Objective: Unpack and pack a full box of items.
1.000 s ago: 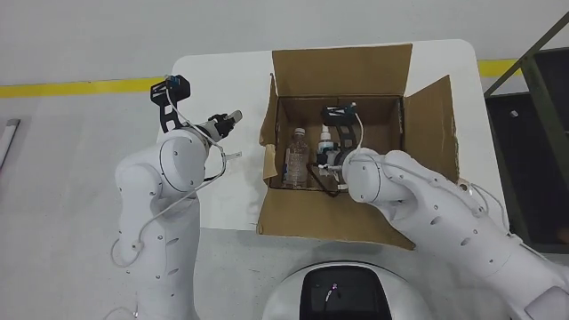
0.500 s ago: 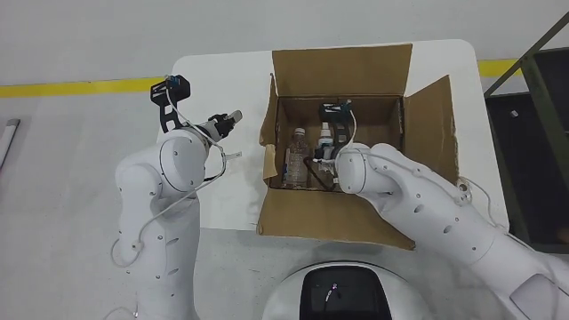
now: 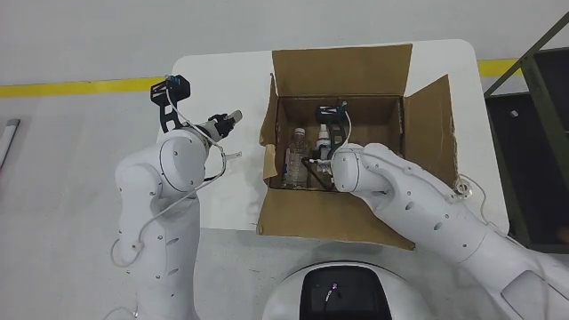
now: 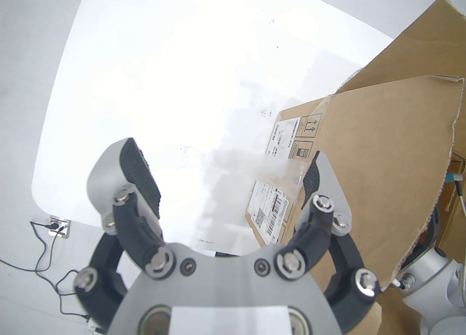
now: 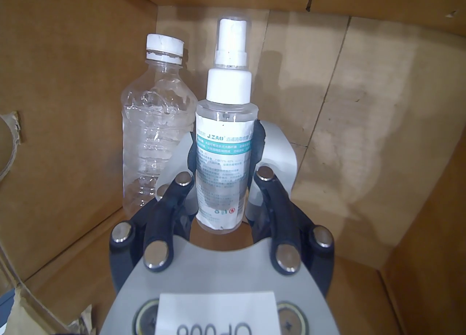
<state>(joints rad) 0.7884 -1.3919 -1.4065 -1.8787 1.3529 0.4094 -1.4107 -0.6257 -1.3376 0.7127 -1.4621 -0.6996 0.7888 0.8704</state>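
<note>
The right tool point(image 5: 225, 145) is down inside the box point(image 5: 364, 96), pinching the spray bottle point(image 5: 227, 110) at mid-body; both pads press on the label, and the white pump head stands upright well above the fingers. Just beside one finger, and close to the spray bottle, stands an empty water bottle point(image 5: 156, 125), capped and upright against the box wall. The left tool point(image 4: 222, 165) hangs spread and holds nothing, over the table point(image 4: 164, 59), with the box's outer wall just beside one finger.

The spray bottle looks small and fairly light, stiff-walled, with clear liquid inside; its label is smooth, so it may slip under a loose grip. The label band below the shoulder is the sound place to hold; the pump head and its clear overcap would likely come loose or turn. The water bottle looks thin, easily crushed and easily tipped; taking it at the ribbed waist seems safest.

The spray bottle's base shows between the fingers, but I cannot tell whether it rests on the box floor or hangs clear; the water bottle's lower part is cut off by a finger; from above, the right arm covers the near part of the box, and anything lying there is hidden.
</note>
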